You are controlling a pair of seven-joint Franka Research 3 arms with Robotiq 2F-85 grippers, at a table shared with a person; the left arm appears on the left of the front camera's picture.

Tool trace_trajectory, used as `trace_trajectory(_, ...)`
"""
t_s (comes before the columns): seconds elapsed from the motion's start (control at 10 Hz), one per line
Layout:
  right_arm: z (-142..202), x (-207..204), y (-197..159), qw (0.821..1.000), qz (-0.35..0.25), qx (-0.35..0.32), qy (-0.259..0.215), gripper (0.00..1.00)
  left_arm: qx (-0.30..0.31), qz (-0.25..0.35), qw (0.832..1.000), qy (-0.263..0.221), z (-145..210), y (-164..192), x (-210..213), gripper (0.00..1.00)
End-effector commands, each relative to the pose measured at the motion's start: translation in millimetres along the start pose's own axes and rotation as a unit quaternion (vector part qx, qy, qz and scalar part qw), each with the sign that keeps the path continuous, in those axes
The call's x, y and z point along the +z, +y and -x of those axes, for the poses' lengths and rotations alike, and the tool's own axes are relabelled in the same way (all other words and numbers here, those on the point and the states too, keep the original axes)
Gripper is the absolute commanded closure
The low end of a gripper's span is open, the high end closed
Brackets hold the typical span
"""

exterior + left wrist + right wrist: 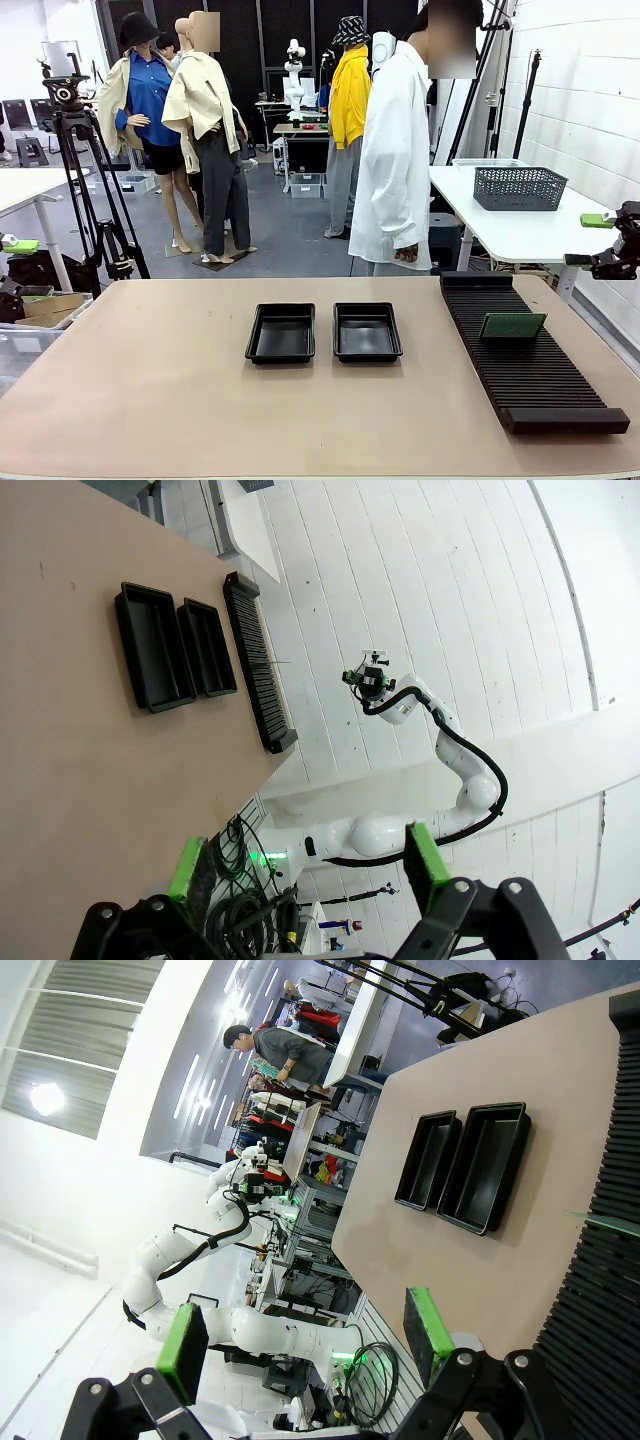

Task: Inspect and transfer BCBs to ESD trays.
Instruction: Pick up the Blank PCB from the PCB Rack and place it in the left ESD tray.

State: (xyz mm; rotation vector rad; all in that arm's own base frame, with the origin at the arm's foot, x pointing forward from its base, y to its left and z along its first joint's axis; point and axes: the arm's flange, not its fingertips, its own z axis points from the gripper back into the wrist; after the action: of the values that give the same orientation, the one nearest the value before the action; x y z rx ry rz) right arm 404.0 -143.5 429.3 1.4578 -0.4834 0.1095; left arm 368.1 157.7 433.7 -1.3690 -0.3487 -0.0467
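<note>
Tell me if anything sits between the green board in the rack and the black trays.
Nothing visible does. The BCB stands in the ribbed rack, and just bare tabletop separates it from the nearer ESD tray, which looks empty. The open right claw has free air toward the BCB.

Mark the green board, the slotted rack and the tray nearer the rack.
green board point(512, 325), front view, middle of its face.
slotted rack point(545, 385), front view, bare ribs towards its near end.
tray nearer the rack point(367, 332), front view, its bare floor.
</note>
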Motion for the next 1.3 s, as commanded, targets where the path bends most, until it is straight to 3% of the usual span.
trace_trajectory(0.0,1.6,0.3,0.5,1.0,0.004,0.003,-0.003,0.0,0.001,-0.001,1.0,-0.001,0.2,-0.5,0.1,0.0)
trace_trajectory(0.3,0.0,0.0,0.0,1.0,0.0,0.0,0.0,0.0,0.001,-0.001,1.0,-0.001,0.2,-0.5,0.1,0.0)
trace_trajectory(0.7,-46.4,-7.8,15.2,0.994,0.088,0.051,0.038,0.0,0.001,-0.001,1.0,-0.001,0.2,-0.5,0.1,0.0)
trace_trajectory(1.0,-75.0,-34.8,16.3,0.966,0.138,0.152,0.16,0.0,0.001,-0.001,1.0,-0.001,0.2,-0.5,0.1,0.0)
trace_trajectory(1.1,-81.4,-46.7,13.5,0.949,0.163,0.173,0.207,0.0,0.001,-0.001,1.0,-0.001,0.2,-0.5,0.1,0.0)
trace_trajectory(1.2,-90.2,-62.7,10.5,0.921,0.199,0.211,0.26,0.0,0.001,-0.001,1.0,-0.001,0.2,-0.5,0.1,0.0)
